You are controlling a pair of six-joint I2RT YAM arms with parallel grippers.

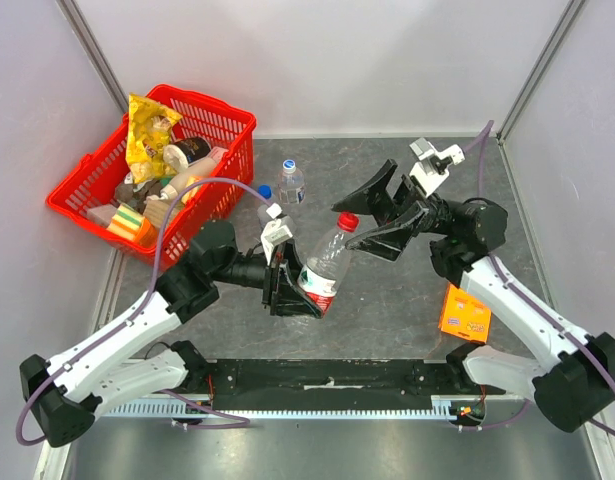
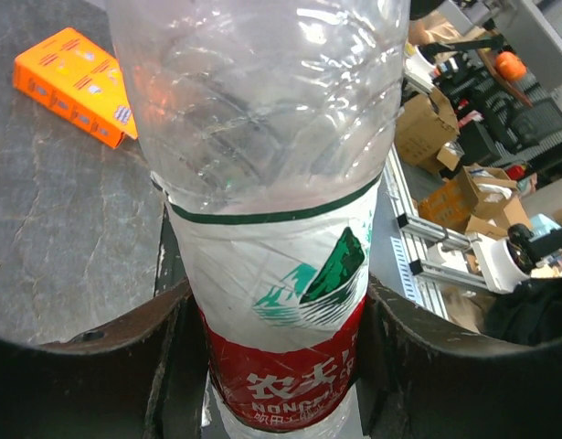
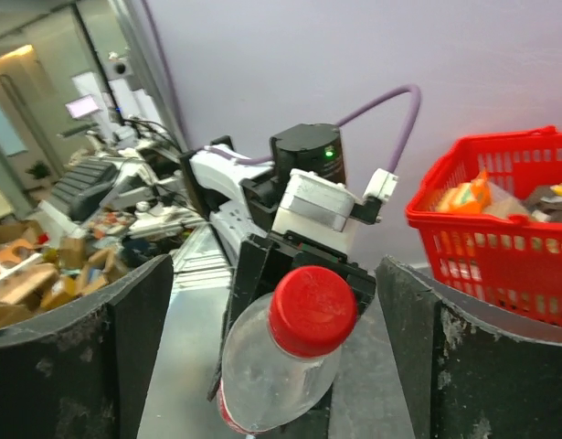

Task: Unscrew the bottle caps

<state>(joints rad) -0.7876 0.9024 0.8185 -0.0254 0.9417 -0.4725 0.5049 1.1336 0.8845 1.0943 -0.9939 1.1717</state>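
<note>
My left gripper is shut on the lower body of the red-labelled bottle, which it holds tilted above the table. Its jaws press both sides of the label. The red cap sits on the bottle's neck. My right gripper is open, with one finger on each side of the red cap and a gap on both sides. Two more small bottles stand behind: one with a white-and-blue cap and one with a blue cap.
A red basket full of snacks stands at the back left, and it also shows in the right wrist view. An orange box lies by the right arm. Walls close in the table on three sides.
</note>
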